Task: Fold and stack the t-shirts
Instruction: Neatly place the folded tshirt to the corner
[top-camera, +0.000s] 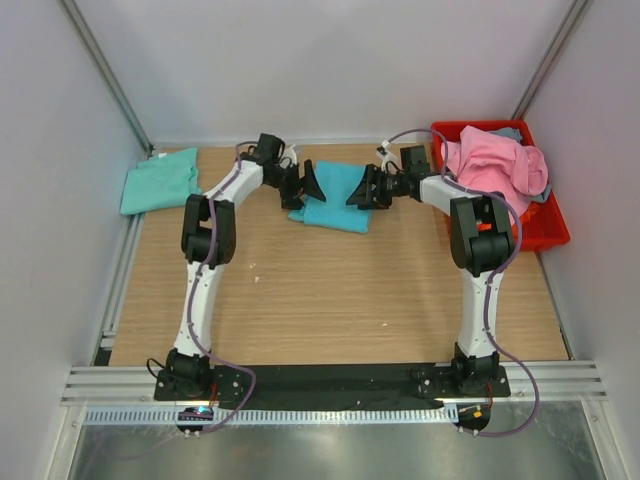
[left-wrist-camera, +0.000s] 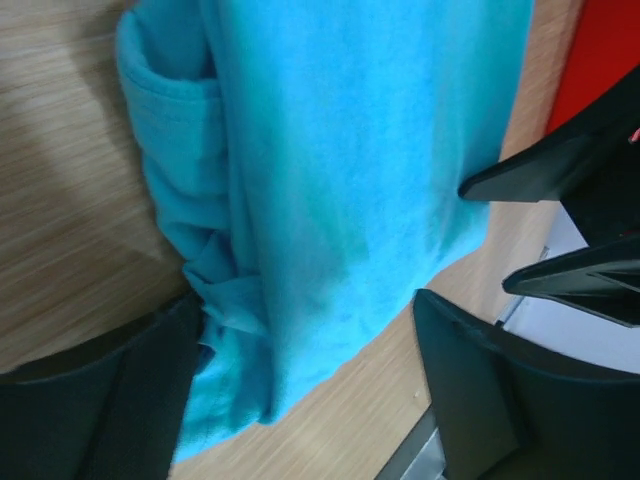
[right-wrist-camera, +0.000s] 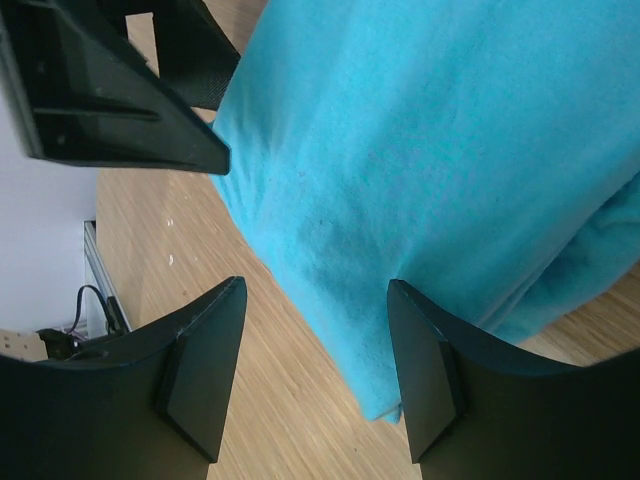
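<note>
A folded turquoise-blue t-shirt (top-camera: 335, 197) lies at the back middle of the table. My left gripper (top-camera: 305, 185) stands open at its left end; in the left wrist view the bunched edge of the shirt (left-wrist-camera: 340, 180) lies between the wide-apart fingers (left-wrist-camera: 480, 390). My right gripper (top-camera: 365, 188) is open at the shirt's right end, and a corner of the cloth (right-wrist-camera: 450, 150) lies between its fingers (right-wrist-camera: 205, 370). A mint-green t-shirt (top-camera: 160, 180) lies folded at the far left. A pink t-shirt (top-camera: 495, 165) is heaped in the red bin over a grey-blue one (top-camera: 512, 132).
The red plastic bin (top-camera: 545, 225) stands at the back right corner, close to the right arm's elbow. Grey walls close in the table on three sides. Bare wooden tabletop (top-camera: 330, 300) stretches between the arms toward the near edge.
</note>
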